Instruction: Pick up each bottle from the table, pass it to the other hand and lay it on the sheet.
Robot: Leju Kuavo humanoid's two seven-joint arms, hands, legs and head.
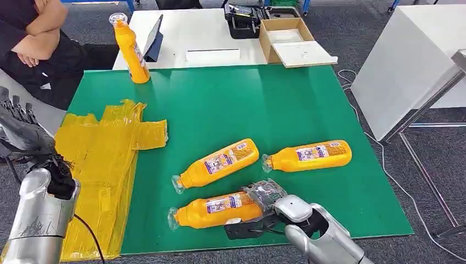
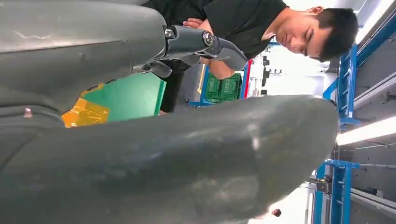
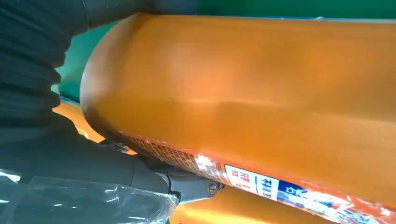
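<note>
- Nearest the camera, the left arm point(image 1: 34, 220) rises at the lower left. The left hand point(image 1: 19, 129) is raised beside the table edge, fingers apart, holding nothing. In the left wrist view its fingers point(image 2: 205, 44) reach out loosely, with a person point(image 2: 261, 23) in a dark top behind them.
- Just right of that arm, the yellow sheet point(image 1: 104, 165) lies crumpled along the left side of the green mat point(image 1: 247, 104). No bottle rests on it yet.
- At the mat's far left corner, one bottle stands upright point(image 1: 131, 50).
- Near the front edge, the near bottle point(image 1: 214, 210) lies on its side, cap toward the sheet. The right hand point(image 1: 264, 195) sits at its base end. In the right wrist view the bottle's orange wall point(image 3: 261, 93) presses close to the palm, with one finger point(image 3: 177, 182) against its underside. The hand looks wrapped around the base, but how firmly it clasps cannot be told.
- Behind it, the middle bottle point(image 1: 218, 162) lies on its side, tilted; right of that lies the right bottle point(image 1: 309, 155). Both are untouched.
- Step in hand, as a judgement: grasping the first bottle. The handover and laying down are not yet done.
- Next move calls for a firm hold on the slick, rounded body, then a lift clear of the mat and a carry toward the waiting left hand.
</note>
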